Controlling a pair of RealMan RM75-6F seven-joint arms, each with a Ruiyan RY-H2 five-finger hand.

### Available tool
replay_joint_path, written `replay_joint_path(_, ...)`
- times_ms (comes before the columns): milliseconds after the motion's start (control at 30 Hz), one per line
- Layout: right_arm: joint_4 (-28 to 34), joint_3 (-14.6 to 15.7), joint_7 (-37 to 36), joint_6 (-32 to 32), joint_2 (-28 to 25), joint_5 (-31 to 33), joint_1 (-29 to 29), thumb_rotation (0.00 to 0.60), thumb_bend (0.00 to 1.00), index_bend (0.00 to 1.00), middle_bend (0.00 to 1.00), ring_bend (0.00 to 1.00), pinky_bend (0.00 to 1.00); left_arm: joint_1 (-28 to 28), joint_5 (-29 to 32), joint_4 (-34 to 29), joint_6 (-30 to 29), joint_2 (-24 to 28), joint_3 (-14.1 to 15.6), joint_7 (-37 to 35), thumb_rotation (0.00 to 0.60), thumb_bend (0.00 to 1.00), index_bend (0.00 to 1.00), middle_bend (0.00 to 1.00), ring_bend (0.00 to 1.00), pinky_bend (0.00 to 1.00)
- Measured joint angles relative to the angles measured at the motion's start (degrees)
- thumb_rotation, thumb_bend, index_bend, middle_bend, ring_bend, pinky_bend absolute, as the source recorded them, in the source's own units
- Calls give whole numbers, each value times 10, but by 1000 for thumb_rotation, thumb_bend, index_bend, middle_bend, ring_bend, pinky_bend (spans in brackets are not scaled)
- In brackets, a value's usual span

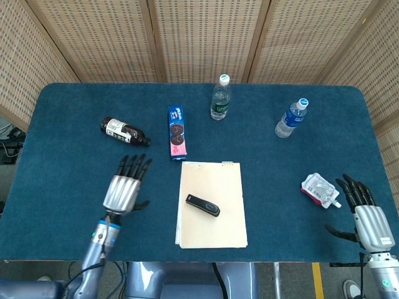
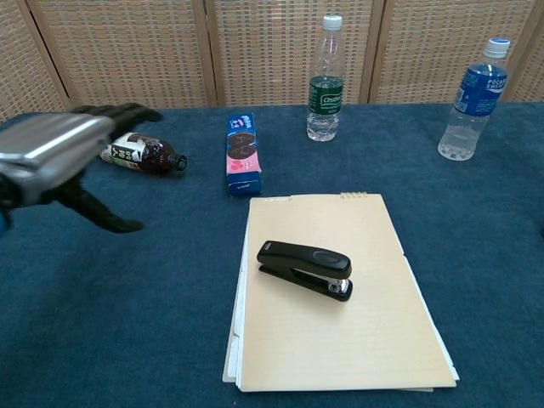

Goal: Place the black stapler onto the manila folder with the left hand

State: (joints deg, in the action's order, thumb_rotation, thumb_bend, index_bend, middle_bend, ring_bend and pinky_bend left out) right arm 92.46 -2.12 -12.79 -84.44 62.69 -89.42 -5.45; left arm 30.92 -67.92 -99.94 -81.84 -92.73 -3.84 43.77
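Black glossy stapler (image 2: pixel 305 269), flat manila folder (image 2: pixel 365 340)

Black stapler (image 1: pixel 202 205) on tan manila folder (image 1: pixel 218 234); dark teal table (image 1: pixel 62 124); silver hand (image 1: pixel 123 190).

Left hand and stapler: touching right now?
Apart. In the head view the left hand hangs open over bare cloth, well left of the folder, while the stapler lies alone on the folder. The chest view shows the same gap.

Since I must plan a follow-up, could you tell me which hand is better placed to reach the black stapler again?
The left hand: it hovers open just beside the manila folder bearing the black stapler, while the right hand hovers near the right table edge.
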Motion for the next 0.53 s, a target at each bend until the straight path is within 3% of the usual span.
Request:
replay_joint_path(233, 6, 3, 34, -2, 7, -5, 1, 600, 150, 74, 0, 0, 0, -111, -18, -59, -103, 148, 77, 3, 600, 24, 0, 0, 0, 0)
replay_joint_path(533, 11, 6, 61, 0, 15, -10, 0, 600, 150, 73, 0, 0, 0, -182, -45, -44, -136, 201, 106, -72, 600, 30, 0, 0, 0, 0)
